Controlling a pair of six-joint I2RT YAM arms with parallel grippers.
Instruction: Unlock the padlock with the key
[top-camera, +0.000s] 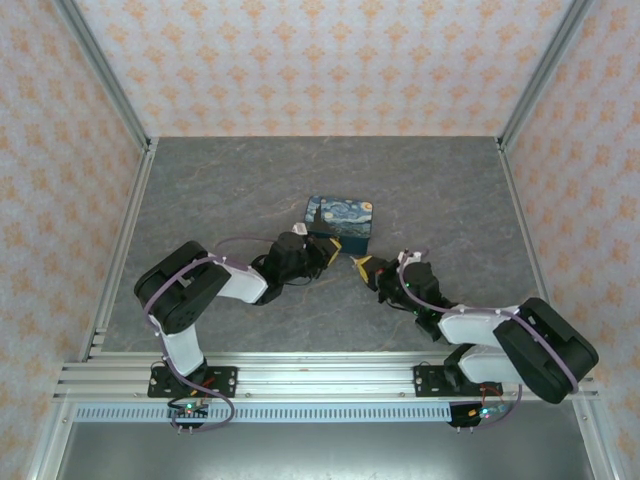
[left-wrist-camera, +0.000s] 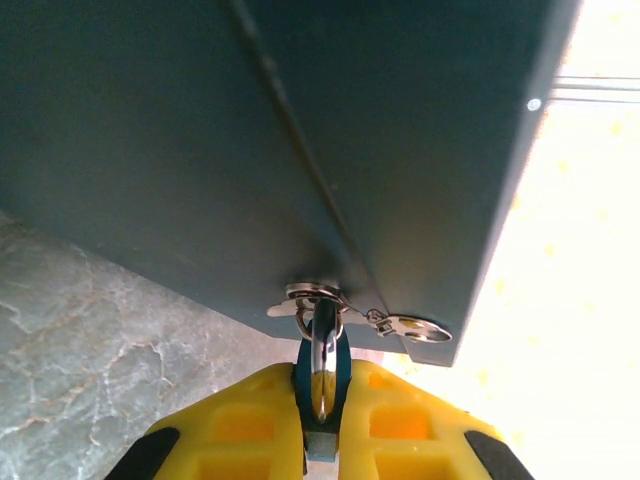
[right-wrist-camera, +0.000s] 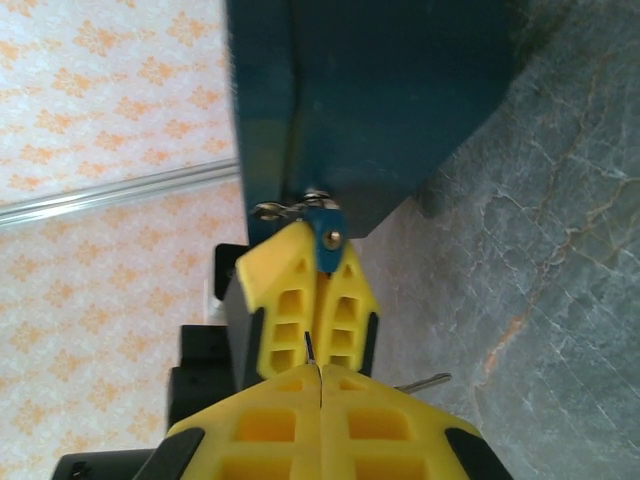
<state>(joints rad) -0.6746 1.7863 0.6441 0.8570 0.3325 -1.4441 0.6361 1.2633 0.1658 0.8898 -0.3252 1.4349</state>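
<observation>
Top external view, from the left: the left gripper (top-camera: 332, 250) reaches forward to the near side of the starry blue box (top-camera: 340, 222), its yellow tips right against that side. Just to its right and slightly nearer the bases, the right gripper (top-camera: 358, 264) points at the same spot, its tips close to the left one's.

Left wrist view: the 2 yellow fingers are clamped on a small blue padlock (left-wrist-camera: 322, 365). Its silver shackle runs straight ahead of the tips and passes through the metal hasp (left-wrist-camera: 308, 295) on the box. A small silver ring (left-wrist-camera: 425, 329) hangs from the hasp, ahead and to the right of the fingers. The grey marbled table (left-wrist-camera: 90, 330) lies below and to the left.

Right wrist view: the right gripper's own fingers are pressed together, and the key (right-wrist-camera: 308, 347), a thin sliver, pokes from their seam. It points at the padlock ahead, whose keyhole faces this gripper, with a gap between them. A thin pale metal piece (right-wrist-camera: 425, 381) juts out beside the right finger; I cannot tell what it is.
</observation>
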